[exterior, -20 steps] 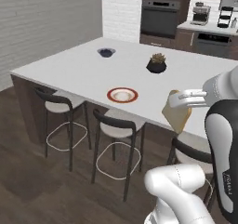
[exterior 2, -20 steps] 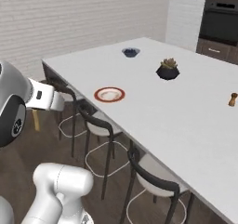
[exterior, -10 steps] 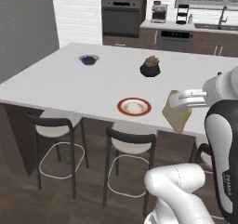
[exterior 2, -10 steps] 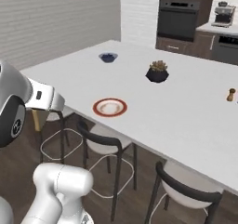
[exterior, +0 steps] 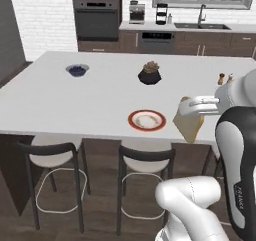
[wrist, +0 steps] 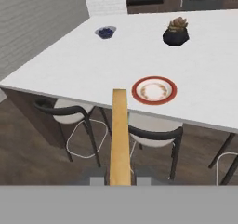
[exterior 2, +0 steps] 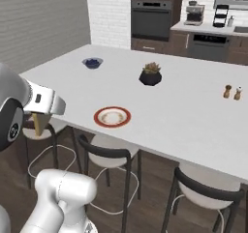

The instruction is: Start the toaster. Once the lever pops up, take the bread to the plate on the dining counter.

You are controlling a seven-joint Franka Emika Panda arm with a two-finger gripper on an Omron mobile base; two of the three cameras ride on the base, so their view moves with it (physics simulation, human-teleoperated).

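- Tan and flat, the bread hangs on its edge in the gripper, which is closed tight on it, one finger on each side.
- The bread is in the air, off the near edge of the dining counter and near the plate, not over it yet.
- The plate has a red rim and a white middle. It sits on the counter close to that near edge.
- What could go wrong: the slice is thin and only pinched at one end, so I think it could slip out or swing if the arm moves fast.
- If the gripper lets go too soon, the bread would fall to the floor by the stools, not on the plate.
- If it comes in too low, the bread could bump the counter edge.
- Farther from the plate stand a dark plant pot, a small bowl with blue inside, and two little shakers.
- None of these sit between the bread and the plate.
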